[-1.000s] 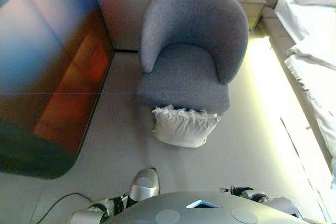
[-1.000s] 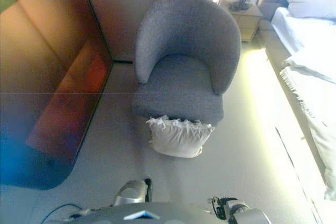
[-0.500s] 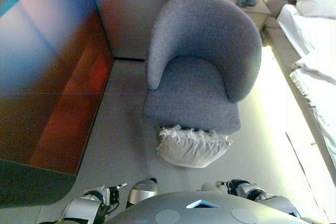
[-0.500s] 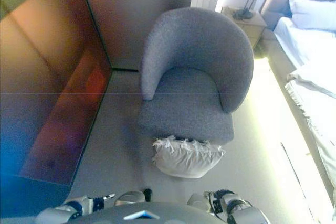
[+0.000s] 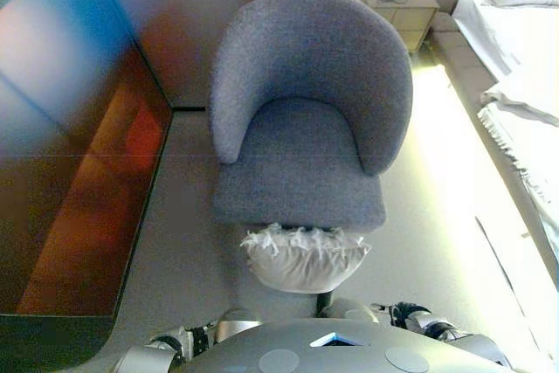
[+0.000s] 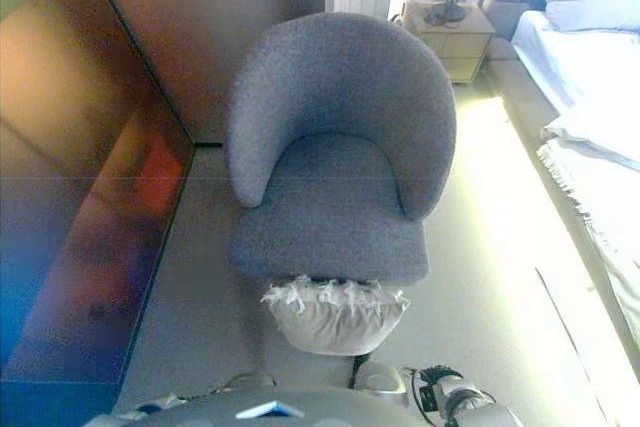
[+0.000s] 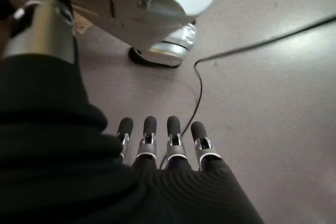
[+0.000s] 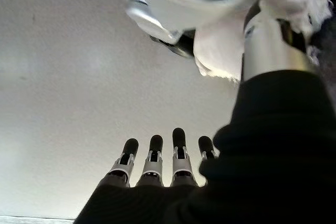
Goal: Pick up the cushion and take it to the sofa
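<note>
A white cushion (image 5: 304,258) with a fringed top edge rests on the floor, leaning against the front of the grey armchair (image 5: 301,128). It lies just ahead of me, low in both eye views. My left hand (image 7: 175,142) hangs at my side over the floor, fingers straight, holding nothing. Straight fingers also show on my right hand (image 8: 178,153), which is empty; a part of the cushion (image 8: 218,51) shows beyond it in the right wrist view. Neither hand touches the cushion.
A dark glossy panel (image 5: 61,172) runs along the left. A bed (image 5: 524,85) with white covers stands at the right, and a small nightstand (image 5: 393,2) with a lamp sits behind the chair. Grey floor lies on both sides of the chair.
The whole view has shifted as I moved. The cushion and chair now show lower and nearer, more centred before me. The cushion still leans on the chair front.
</note>
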Tool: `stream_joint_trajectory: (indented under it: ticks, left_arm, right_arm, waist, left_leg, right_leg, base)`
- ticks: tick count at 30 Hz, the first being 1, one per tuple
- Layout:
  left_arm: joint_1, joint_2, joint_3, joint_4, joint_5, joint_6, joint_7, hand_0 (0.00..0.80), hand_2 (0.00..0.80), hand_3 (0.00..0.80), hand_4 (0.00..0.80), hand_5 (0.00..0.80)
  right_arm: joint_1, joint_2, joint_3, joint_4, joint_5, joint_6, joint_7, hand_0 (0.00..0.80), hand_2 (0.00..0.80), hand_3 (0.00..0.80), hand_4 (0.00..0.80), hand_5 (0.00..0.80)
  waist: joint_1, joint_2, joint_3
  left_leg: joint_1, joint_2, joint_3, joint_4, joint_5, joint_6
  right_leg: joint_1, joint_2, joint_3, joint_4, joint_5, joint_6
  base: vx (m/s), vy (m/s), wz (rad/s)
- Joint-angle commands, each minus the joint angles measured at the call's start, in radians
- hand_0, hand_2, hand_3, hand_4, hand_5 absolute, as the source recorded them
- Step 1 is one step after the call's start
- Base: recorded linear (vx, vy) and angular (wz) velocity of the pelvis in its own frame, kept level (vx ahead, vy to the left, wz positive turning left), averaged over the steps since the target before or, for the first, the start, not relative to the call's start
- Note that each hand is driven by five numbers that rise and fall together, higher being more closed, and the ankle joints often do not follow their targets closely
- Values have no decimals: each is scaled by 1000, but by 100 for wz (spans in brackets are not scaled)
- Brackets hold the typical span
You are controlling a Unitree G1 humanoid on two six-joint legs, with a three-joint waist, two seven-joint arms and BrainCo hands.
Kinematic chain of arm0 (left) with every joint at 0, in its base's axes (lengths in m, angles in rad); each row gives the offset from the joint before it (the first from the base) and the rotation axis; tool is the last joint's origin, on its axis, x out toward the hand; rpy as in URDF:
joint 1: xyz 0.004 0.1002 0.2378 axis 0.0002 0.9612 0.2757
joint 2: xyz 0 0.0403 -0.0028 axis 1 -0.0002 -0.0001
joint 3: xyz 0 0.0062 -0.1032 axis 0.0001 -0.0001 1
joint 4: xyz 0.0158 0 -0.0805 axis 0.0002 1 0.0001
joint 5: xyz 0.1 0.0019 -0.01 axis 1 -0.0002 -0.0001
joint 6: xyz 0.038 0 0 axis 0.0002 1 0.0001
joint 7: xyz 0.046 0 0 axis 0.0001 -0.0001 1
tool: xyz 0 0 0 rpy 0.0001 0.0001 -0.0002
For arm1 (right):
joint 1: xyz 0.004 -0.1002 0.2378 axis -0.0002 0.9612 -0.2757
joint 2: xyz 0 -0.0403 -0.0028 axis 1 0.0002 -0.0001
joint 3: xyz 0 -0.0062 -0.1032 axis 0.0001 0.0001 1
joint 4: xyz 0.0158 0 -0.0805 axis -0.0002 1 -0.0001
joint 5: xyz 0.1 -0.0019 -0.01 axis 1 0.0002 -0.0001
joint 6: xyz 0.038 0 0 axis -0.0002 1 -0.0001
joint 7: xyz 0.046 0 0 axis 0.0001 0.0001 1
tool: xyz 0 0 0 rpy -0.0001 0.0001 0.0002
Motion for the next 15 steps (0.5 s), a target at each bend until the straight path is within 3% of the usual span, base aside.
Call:
stream_joint_trajectory:
  ticks: [1, 4, 5, 7, 11, 15]
  left_arm:
    - [-22, -23, -10, 4, 12, -7, 20, 0, 0, 0, 0, 0]
    - [-12, -31, -17, -5, 17, -14, 18, 0, 0, 0, 0, 0]
    - [-14, -33, -15, -7, 29, -17, 16, 0, 0, 0, 0, 0]
    - [-20, -32, -18, -13, 37, -21, 14, 0, 0, 0, 0, 0]
    - [-58, -20, -52, -43, 33, -66, -21, 0, 0, 0, 0, 0]
    - [-167, -11, -115, -86, -11, -135, -59, 0, 0, 0, 0, 0]
  right_arm:
    - [-56, -20, 33, 43, 17, 18, -23, 0, 0, 0, 0, 0]
    - [-68, -25, 39, 49, 32, 21, -43, 0, 0, 0, 0, 0]
    - [-71, -29, 39, 46, 39, 19, -50, 0, 0, 0, 0, 0]
    - [-73, -30, 38, 37, 42, 5, -72, 0, 0, 0, 0, 0]
    - [-81, -27, 51, 3, 54, -84, -114, 0, 0, 0, 0, 0]
    - [-167, -32, 95, -39, 114, -136, -195, 0, 0, 0, 0, 0]
  waist:
    - [34, -8, 51]
    - [58, 19, 67]
    - [66, 29, 75]
    - [56, 28, 70]
    - [40, 36, 85]
    - [26, 36, 183]
  left_leg:
    - [-75, -44, 2, -45, 109, 60]
    - [-111, -34, -8, -166, 171, 45]
    - [-147, -31, -30, -168, 217, 39]
    - [-104, -51, -23, -229, 141, 65]
    - [-94, -54, -17, -260, 118, 69]
    - [-221, -60, -13, -190, 116, 77]
  right_leg:
    - [12, -43, 10, 77, -15, 44]
    - [37, -33, 31, 58, -29, 55]
    - [41, -23, 47, 56, -38, 51]
    - [18, -38, 41, 62, -35, 58]
    - [-27, -44, 35, 91, -37, 62]
    - [-160, -56, 51, 151, -24, 62]
  base:
    - [126, 119, -5]
    - [127, 164, 1]
    - [82, 134, -3]
    - [57, 134, -15]
    - [22, 69, -18]
    - [-281, -49, 6]
